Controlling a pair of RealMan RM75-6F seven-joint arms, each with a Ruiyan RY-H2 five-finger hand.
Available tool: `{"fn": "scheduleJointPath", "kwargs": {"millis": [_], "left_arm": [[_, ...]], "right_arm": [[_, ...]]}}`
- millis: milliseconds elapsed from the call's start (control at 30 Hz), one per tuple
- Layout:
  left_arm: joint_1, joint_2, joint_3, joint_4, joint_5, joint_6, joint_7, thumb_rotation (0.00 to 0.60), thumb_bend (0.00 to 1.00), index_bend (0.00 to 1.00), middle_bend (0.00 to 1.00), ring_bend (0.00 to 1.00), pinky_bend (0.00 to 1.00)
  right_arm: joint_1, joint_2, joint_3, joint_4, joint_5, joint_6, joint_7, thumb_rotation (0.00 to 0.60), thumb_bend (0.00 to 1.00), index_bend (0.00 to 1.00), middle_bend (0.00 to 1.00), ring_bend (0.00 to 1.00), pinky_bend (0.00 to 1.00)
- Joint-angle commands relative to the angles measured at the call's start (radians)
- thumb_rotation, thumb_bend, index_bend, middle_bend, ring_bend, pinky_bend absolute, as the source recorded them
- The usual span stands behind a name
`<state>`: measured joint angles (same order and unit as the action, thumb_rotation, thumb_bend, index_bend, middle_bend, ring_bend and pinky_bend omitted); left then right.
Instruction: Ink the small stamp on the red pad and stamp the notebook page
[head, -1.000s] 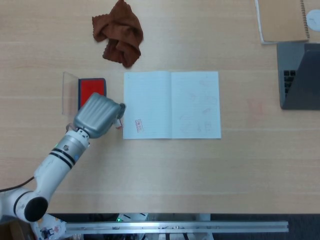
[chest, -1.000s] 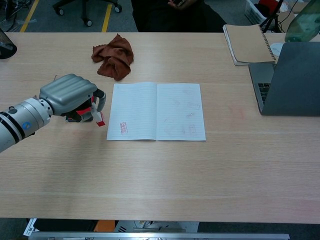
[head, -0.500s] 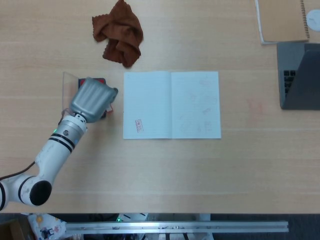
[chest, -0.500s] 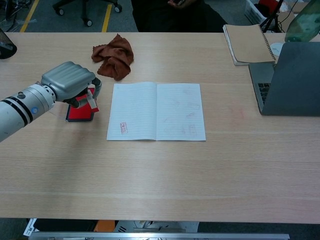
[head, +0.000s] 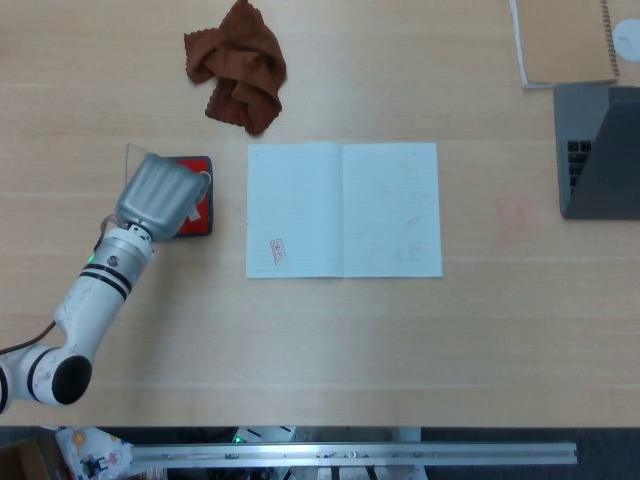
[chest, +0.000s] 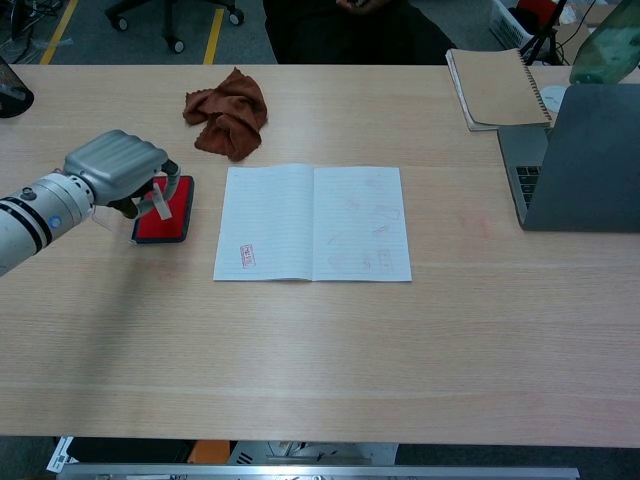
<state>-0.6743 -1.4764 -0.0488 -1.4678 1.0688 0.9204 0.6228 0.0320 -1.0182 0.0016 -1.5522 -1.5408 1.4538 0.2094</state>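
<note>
Wooden tabletop (chest: 320, 340): left hand (chest: 115, 170) grips a small pale stamp (chest: 161, 199) over the red pad (chest: 170, 215).

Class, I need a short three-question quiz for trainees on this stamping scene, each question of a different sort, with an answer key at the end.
1. True or false: the left robot hand holds the small stamp over the red pad.
2. Multiple choice: the red stamp mark on the notebook sits on which page in the head view? A) left page, near the bottom B) right page, near the top C) across the fold
3. Fill in: the crumpled ___ cloth lies on the far side of the pad from the robot.

Key: 1 true; 2 A; 3 brown.
</note>
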Motion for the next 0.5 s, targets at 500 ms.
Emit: {"fn": "scheduleJointPath", "kwargs": {"millis": [500], "left_arm": [[0.002,-0.033,0.009,0.083,0.006,-0.007,-0.062,0.600,0.38,0.56,0.98,1.00,1.00]], "right_arm": [[0.001,0.003,0.001,-0.010,0.003,-0.003,-0.011,0.600,0.35,0.51,0.46,0.28,0.35]]}}
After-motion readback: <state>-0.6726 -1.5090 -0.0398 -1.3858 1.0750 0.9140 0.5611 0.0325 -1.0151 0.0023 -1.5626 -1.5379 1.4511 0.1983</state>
